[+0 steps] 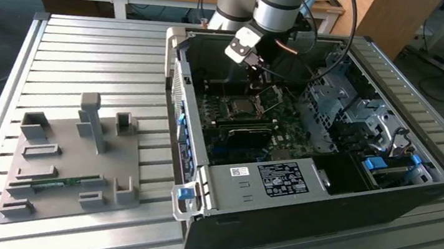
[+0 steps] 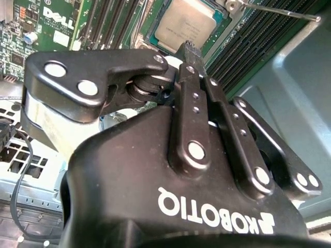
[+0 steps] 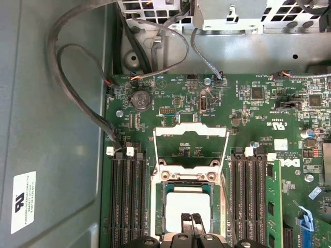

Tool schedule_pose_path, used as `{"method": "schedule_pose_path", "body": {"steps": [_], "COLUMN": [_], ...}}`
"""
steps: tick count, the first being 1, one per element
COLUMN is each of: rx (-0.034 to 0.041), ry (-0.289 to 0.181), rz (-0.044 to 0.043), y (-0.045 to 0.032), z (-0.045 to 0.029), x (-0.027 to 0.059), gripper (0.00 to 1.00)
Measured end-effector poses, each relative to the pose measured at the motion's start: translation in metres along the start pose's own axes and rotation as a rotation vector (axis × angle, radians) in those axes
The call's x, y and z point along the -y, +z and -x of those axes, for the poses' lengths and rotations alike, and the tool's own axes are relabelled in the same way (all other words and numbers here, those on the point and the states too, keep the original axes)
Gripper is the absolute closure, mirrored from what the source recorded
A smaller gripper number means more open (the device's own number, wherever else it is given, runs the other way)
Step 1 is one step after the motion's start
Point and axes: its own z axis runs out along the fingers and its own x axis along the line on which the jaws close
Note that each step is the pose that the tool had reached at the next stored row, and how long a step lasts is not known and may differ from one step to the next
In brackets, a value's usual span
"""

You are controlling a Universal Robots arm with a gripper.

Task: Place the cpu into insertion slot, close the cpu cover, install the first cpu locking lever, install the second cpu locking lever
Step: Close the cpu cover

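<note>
Slatted table (image 1: 87, 53), open case (image 1: 307, 191): hand (image 3: 191, 223) shut and empty over the cpu (image 3: 183, 199) in the insertion slot (image 3: 186, 177). Light, stiff, delicate: edges only, I'd say.

cpu (image 3: 177, 204) partly hidden behind gripper (image 3: 191, 223); perhaps touching, unclear.
</note>
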Motion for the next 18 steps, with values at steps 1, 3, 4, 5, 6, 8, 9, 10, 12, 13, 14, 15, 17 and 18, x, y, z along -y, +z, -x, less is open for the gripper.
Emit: {"method": "schedule_pose_path", "body": {"steps": [1,3,4,5,6,8,9,10,12,13,14,15,17,18], "rx": [-0.0002,0.0,0.0,0.0,0.0,0.0004,0.0,-0.0001,-0.0001,0.0,-0.0001,-0.0001,0.0006,0.0004], "ry": [0.0,0.0,0.0,0.0,0.0,0.0,0.0,0.0,0.0,0.0,0.0,0.0,0.0,0.0], "rz": [0.0002,0.0,0.0,0.0001,0.0,-0.0003,0.0,0.0001,0.0001,0.0001,0.0001,0.0,-0.0003,-0.0002], "y": [0.0,-0.0002,-0.0002,-0.0002,-0.0003,-0.0012,-0.0014,-0.0014,-0.0015,-0.0015,-0.0015,-0.0016,-0.0023,-0.0027], "z": [0.0,0.0,0.0,0.0,0.0,0.0,0.0,0.0,0.0,0.0,0.0,0.0,0.0,0.0], "x": [0.0,0.0,0.0,0.0,0.0,0.0,-0.0001,-0.0001,-0.0001,-0.0001,-0.0001,-0.0001,-0.0001,-0.0001], "gripper": [0.89,0.89,0.89,0.89,0.89,0.89,0.89,0.89,0.89,0.89,0.89,0.89,0.89,0.89]}}
